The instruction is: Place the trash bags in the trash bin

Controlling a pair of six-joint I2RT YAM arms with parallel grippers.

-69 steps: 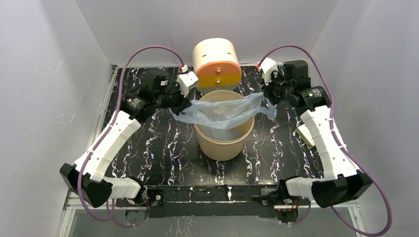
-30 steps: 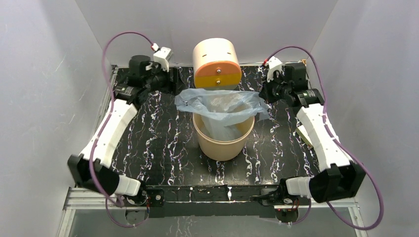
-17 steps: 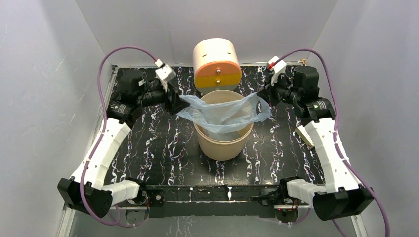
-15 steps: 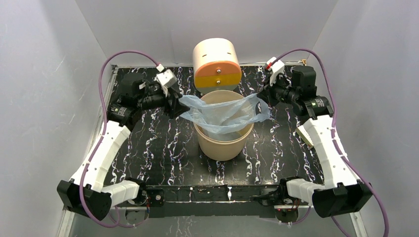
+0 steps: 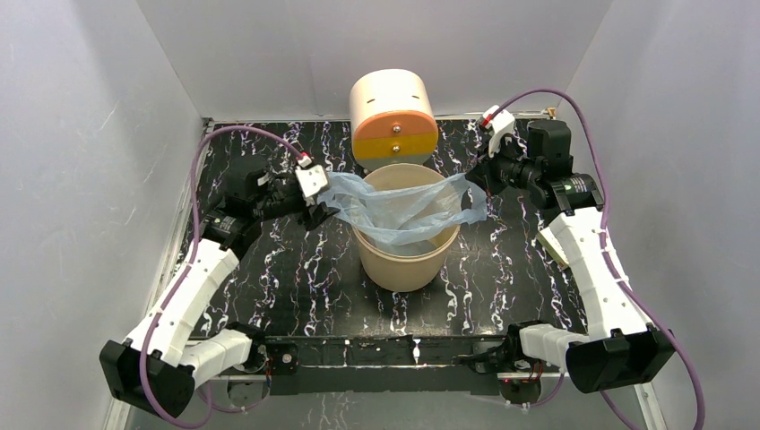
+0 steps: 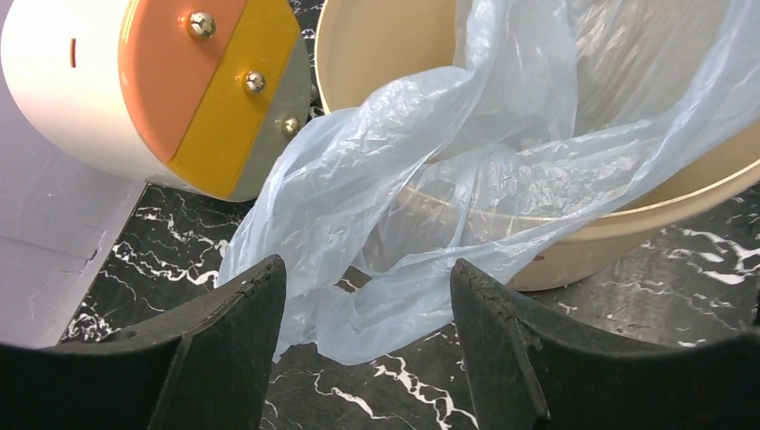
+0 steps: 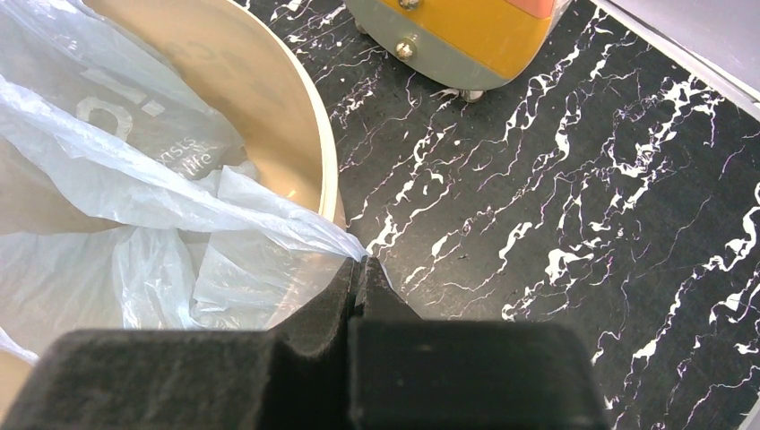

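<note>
The pale-blue trash bag (image 5: 401, 204) hangs stretched across the mouth of the beige trash bin (image 5: 405, 262), its middle sagging inside. My right gripper (image 5: 473, 179) is at the bin's right rim, shut on the bag's right corner (image 7: 296, 228); the fingertips (image 7: 360, 265) pinch the film. My left gripper (image 5: 324, 204) is open at the bin's left side. In the left wrist view its fingers (image 6: 255, 300) stand wide apart, and the bag's loose left flap (image 6: 376, 296) hangs in the air between them, unpinched. Bin wall (image 6: 618, 242).
A cream cylinder with an orange-yellow front and knobs (image 5: 392, 112) stands just behind the bin, close to both grippers (image 6: 179, 98). A small pale object (image 5: 552, 246) lies on the black marbled table under the right arm. White walls enclose the left, right and back.
My left gripper has swung from the back left corner down to the bag's left flap beside the bin, still open. The right gripper kept its grip and shifted only slightly.
</note>
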